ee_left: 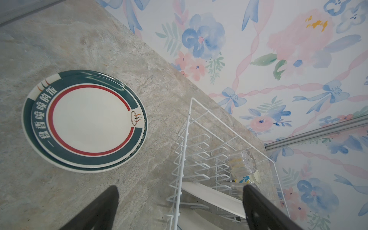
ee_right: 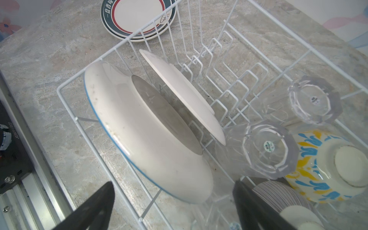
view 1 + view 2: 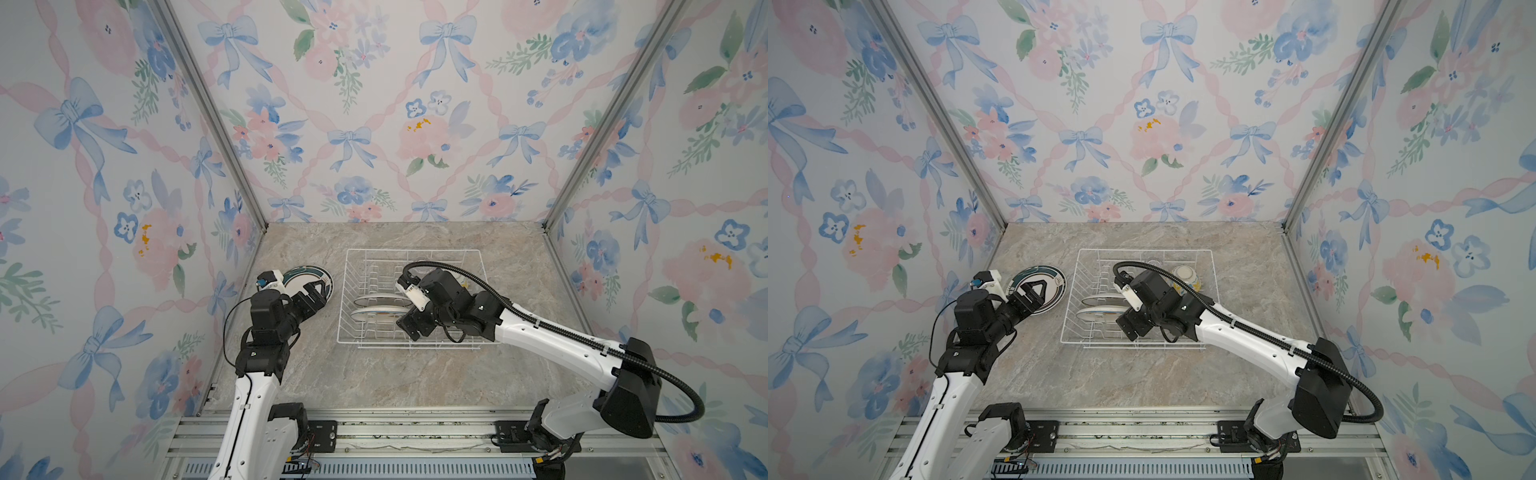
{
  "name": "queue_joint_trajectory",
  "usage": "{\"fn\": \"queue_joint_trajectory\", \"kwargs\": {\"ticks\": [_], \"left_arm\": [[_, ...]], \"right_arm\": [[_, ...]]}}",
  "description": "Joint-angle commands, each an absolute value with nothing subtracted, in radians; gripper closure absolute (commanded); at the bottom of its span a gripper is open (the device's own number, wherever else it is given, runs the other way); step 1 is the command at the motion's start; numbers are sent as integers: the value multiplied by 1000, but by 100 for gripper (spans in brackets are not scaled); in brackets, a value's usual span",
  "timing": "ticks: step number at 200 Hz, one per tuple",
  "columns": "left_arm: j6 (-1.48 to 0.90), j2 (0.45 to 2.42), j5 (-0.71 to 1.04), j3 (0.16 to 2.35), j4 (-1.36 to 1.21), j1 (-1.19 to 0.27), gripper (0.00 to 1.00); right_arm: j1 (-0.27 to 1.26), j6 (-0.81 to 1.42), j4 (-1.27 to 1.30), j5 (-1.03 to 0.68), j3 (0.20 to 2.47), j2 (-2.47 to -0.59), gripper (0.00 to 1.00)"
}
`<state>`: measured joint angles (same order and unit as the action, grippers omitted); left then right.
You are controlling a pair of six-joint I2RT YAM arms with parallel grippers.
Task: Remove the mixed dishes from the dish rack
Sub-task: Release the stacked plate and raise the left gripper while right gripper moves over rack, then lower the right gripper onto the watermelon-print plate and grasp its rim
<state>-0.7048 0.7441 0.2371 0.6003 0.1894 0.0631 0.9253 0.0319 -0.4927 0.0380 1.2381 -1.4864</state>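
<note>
Between the right jaws' open tips, 1 racked plate point(image 2: 139, 139) stands edgewise.

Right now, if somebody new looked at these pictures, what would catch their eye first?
Probably the loud floral wallpaper on all the walls, then the white rack in the middle of the marble table. Two plates stand on edge in it under the open right gripper, and a stack of green-rimmed plates lies left of the rack.

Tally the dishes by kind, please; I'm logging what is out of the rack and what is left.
Plates: 4, with 2 in the rack at and, and 2 stacked on the table
Glasses: 2 sure; a possible third is cut off
Bowls: 2
Total: 8 sure
</note>
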Motion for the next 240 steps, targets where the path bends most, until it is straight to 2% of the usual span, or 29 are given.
{"fn": "queue_joint_trajectory", "kwargs": {"ticks": [1,35,59,79,98,147,163,189,240], "left_arm": [[-672,729,256,575,202,57,2],[-653,720,248,569,199,55,2],[-640,716,246,564,201,55,2],[-633,714,242,556,201,56,2],[-629,707,238,548,200,54,2],[-628,689,221,538,199,54,2],[-630,686,221,538,199,54,2],[-631,695,220,537,198,54,2],[-635,695,219,537,199,52,2]], "right_arm": [[939,-11,-539,59,1307,-1537,10],[978,-48,-586,124,1395,-1620,23],[1008,-78,-626,169,1449,-1675,27],[1049,-105,-638,294,1473,-1699,36],[1087,-147,-631,378,1478,-1711,40],[1098,-166,-647,408,1496,-1743,59],[1100,-171,-647,416,1498,-1748,68],[1115,-190,-639,494,1496,-1756,91],[1120,-213,-576,550,1451,-1717,99]]}}
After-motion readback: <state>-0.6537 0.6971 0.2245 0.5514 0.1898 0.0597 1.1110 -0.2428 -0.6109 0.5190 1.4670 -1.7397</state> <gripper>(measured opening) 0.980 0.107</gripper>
